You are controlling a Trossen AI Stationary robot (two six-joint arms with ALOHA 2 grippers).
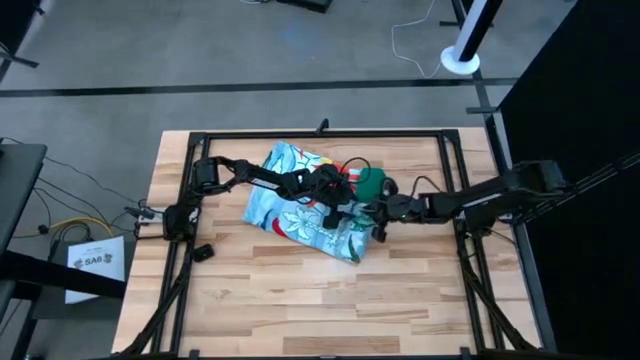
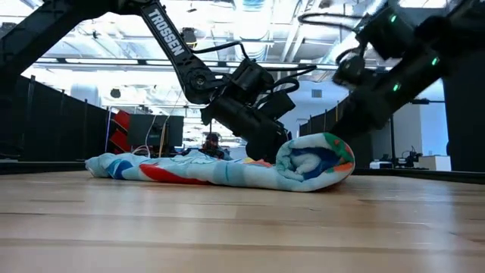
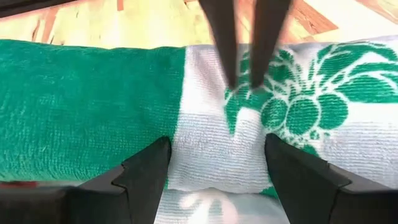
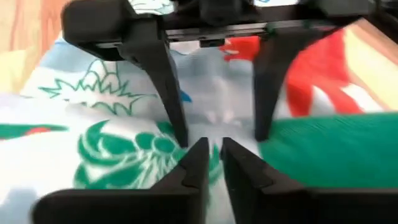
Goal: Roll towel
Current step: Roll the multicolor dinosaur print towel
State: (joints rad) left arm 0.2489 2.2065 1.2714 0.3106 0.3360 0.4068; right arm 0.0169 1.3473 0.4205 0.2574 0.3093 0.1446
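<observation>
Two grippers meet on the partly rolled green, light-blue tropical-print towel [image 1: 300, 205] on the wooden table [image 1: 260, 300]: left gripper [image 3: 217, 165] spread wide, right gripper [image 4: 211, 162] nearly closed, pinching nothing visible.

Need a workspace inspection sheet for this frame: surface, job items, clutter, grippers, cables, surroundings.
Surface: light wooden plank table inside a black metal frame.
Job's things: green beach towel with light-blue tropical print, partly rolled; the rolled end lies at the right arm's side, the rest flat.
Clutter: nothing seen.
Grippers: left gripper open over the roll; right gripper nearly shut, facing it from the other side.
Cables: white cable on the floor, yellow ones beside the table.
Surroundings: grey floor, white post base, dark partitions.
</observation>
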